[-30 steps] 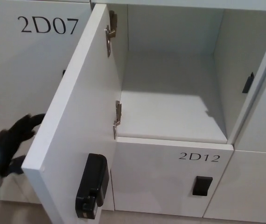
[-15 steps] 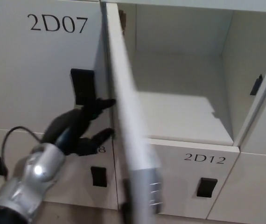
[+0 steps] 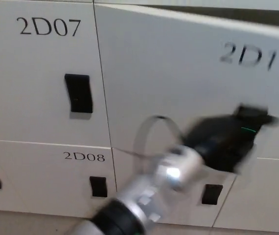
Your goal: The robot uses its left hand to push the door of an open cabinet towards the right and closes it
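Across the right half of the frame spreads the white flat-panel cabinet door (image 3: 178, 78), its face turned toward the camera and marked "2D11" in black near the upper right. A thin dark gap shows along its top edge at the upper right, so it sits almost flush with the neighbouring fronts but not fully shut. The robot's black left hand (image 3: 227, 139) lies against the lower right part of this door, blurred; whether its fingers are spread or pressed together cannot be told. Its silver forearm (image 3: 144, 196) rises from the bottom centre toward the hand, with a thin grey cable loop (image 3: 149, 127) arching above the wrist. At the upper left is the white door labelled "2D07" (image 3: 41, 88) with a black rectangular latch (image 3: 78, 94); below it sits the white door labelled "2D08" (image 3: 51, 176).
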Available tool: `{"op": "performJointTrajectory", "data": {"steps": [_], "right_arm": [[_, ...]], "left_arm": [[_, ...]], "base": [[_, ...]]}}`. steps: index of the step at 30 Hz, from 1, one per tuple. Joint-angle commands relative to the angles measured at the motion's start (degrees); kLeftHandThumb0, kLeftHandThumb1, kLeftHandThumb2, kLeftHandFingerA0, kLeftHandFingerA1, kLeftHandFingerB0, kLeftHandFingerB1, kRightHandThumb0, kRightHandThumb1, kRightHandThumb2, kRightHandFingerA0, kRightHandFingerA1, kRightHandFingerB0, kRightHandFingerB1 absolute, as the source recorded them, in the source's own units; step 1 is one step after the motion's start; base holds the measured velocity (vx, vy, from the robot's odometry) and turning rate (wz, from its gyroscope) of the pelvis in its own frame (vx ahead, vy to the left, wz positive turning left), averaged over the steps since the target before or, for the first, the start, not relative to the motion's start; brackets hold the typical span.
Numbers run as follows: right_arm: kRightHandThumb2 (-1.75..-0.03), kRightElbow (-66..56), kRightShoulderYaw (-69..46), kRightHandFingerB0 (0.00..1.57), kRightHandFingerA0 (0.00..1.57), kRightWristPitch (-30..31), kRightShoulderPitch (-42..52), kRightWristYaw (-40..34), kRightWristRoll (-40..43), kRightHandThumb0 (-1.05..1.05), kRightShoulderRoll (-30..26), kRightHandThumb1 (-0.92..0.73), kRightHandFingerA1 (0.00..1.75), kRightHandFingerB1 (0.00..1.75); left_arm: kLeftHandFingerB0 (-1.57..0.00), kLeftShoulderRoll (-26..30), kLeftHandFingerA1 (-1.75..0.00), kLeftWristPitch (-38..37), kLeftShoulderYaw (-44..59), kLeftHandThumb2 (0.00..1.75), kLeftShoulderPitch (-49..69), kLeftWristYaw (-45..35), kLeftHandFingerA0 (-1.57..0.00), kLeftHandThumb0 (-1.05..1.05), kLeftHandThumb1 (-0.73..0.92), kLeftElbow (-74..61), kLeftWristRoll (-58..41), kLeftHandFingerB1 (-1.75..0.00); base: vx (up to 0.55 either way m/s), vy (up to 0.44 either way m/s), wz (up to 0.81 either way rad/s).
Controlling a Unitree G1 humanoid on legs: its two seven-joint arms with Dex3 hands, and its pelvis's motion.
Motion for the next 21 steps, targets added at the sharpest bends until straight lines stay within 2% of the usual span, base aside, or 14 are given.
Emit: {"op": "performJointTrajectory", "data": {"steps": [1,2,5,6,8,13,14,16,17,18,19,21], "right_arm": [[-0.65,-0.3,-0.4,0.31,0.35,-0.8,-0.4,0.1,0.2,-0.52,-1.3,-0.84,0.38,0.34],[-0.65,-0.3,-0.3,0.31,0.35,-0.9,-0.4,0.3,0.1,-0.52,-1.5,-0.84,0.38,0.34],[-0.65,-0.3,-0.1,0.31,0.35,-1.0,-0.5,0.6,-0.1,-0.52,-1.7,-0.84,0.38,0.34],[-0.65,-0.3,-0.2,0.31,0.35,-0.9,-0.7,0.6,0.0,-0.52,-1.6,-0.84,0.38,0.34],[-0.65,-0.2,-0.4,0.31,0.35,-0.9,-1.1,0.7,0.2,-0.52,-1.4,-0.84,0.38,0.34],[-0.65,-0.2,-0.5,0.31,0.35,-0.8,-1.2,0.8,0.3,-0.52,-1.5,-0.84,0.38,0.34],[-0.73,1.0,2.4,0.25,0.32,6.1,-2.4,-2.1,-2.9,-0.77,-1.4,-0.92,0.44,0.45],[-0.73,2.4,6.4,0.25,0.32,14.9,-4.0,-5.7,-7.3,-0.77,-1.3,-0.92,0.44,0.45],[-0.63,1.5,2.5,0.26,0.26,8.6,-2.4,-2.6,-2.7,-0.44,-1.0,-0.79,0.42,0.37],[-0.63,0.6,-1.0,0.26,0.26,2.5,-1.0,0.4,1.3,-0.44,-0.9,-0.79,0.42,0.37],[-0.65,0.0,-2.6,0.3,0.34,-1.8,-0.1,2.2,3.4,-0.5,-1.1,-0.85,0.36,0.33],[-0.65,0.4,-0.4,0.31,0.35,0.5,-0.6,0.8,0.8,-0.51,-1.6,-0.84,0.36,0.33]], "left_arm": [[0.0,-17.4,-0.42,-2.5,-22.7,1.32,-1.6,-7.3,0.0,0.47,0.92,-6.3,5.0,-0.21],[0.0,-13.1,0.0,-0.6,-21.7,1.24,-0.5,-9.4,0.0,-0.11,0.92,-8.9,4.5,0.0],[0.0,-6.4,0.0,2.7,-20.4,1.24,1.0,-12.5,0.0,-0.11,0.92,-13.2,3.6,0.0],[0.0,-3.0,0.0,3.3,-18.8,1.19,1.0,-13.7,0.0,-0.48,0.92,-14.5,3.3,0.0],[0.0,3.2,0.0,4.9,-16.1,1.17,1.2,-15.8,0.0,-0.54,0.92,-17.3,2.7,0.0],[0.0,4.8,0.0,6.1,-15.4,1.17,1.8,-16.6,0.0,-0.54,0.92,-18.8,2.5,0.0],[-0.27,19.2,-0.31,1.8,-8.0,0.68,10.7,-13.9,-0.3,-0.65,0.9,-21.8,0.5,-0.29],[-0.27,24.0,-0.31,-0.8,-4.8,0.68,14.5,-12.1,-0.3,-0.65,0.9,-20.7,-1.5,-0.29],[-0.27,25.4,-0.32,-1.9,-3.7,0.68,16.0,-11.5,-0.31,-0.65,0.9,-20.4,-2.2,-0.29],[-0.27,25.9,-0.32,-2.3,-3.2,0.68,16.6,-11.3,-0.31,-0.65,0.9,-20.3,-2.5,-0.29],[-0.3,29.3,-0.32,-3.8,0.9,0.67,21.1,-9.8,-0.34,-0.66,0.88,-19.5,-5.0,-0.3],[-0.29,33.8,-0.32,-5.9,6.2,0.68,27.0,-7.3,-0.34,-0.65,0.9,-17.9,-7.8,-0.3]], "base": [[0.0,0.0,0.0],[0.0,0.0,0.0],[0.0,0.0,0.0],[0.0,0.0,0.0],[0.0,0.0,0.0],[0.0,0.0,0.0],[0.0,0.0,0.0],[0.0,0.0,0.0],[0.0,0.0,0.0],[0.0,0.0,0.0],[0.0,0.0,0.0],[0.0,0.0,0.0]]}}
